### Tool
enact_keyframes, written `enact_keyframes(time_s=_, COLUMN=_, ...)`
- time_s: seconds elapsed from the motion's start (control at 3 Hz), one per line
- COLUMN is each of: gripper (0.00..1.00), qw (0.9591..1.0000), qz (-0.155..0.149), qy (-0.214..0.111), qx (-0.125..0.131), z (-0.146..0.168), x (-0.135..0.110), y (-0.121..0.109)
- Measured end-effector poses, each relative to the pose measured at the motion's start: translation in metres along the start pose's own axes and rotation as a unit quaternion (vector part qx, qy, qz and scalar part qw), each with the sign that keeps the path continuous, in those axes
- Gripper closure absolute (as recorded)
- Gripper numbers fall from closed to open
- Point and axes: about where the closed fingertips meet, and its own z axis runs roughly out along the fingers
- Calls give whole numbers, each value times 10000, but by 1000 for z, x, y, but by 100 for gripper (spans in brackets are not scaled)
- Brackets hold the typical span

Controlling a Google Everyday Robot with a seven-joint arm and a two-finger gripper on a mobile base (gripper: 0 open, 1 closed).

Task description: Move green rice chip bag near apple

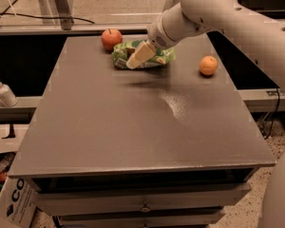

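Gripper (138,56) is seen at the far end of the table (133,127), carried by the white arm (218,13) that extends from the upper right, and it is open over the green rice chip bag (164,56). One cream finger is laid across the bag's front, with green shown on either side of it. The bag rests on the tabletop, and a blurred shadow is cast below. The apple (112,38) is found just beside the bag's left end; an orange fruit (208,65) is set well apart to the right

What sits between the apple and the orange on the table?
In the camera view, the green rice chip bag lies between apple and orange, close beside the apple, with the gripper over it.
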Motion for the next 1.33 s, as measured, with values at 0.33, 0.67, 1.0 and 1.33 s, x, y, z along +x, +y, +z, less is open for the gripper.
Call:
enact_keyframes(time_s=0.33, gripper=0, qw=9996, qz=161, qy=-238, qx=5, z=-17, x=-1, y=8)
enact_keyframes(time_s=0.67, gripper=0, qw=9974, qz=417, qy=-586, qx=-96, z=-44, x=9, y=25)
enact_keyframes(time_s=1.0, gripper=0, qw=9917, qz=809, qy=-980, qx=-197, z=-89, x=36, y=42)
enact_keyframes(time_s=1.33, gripper=0, qw=9890, qz=1027, qy=-1067, qx=-35, z=-114, x=53, y=35)
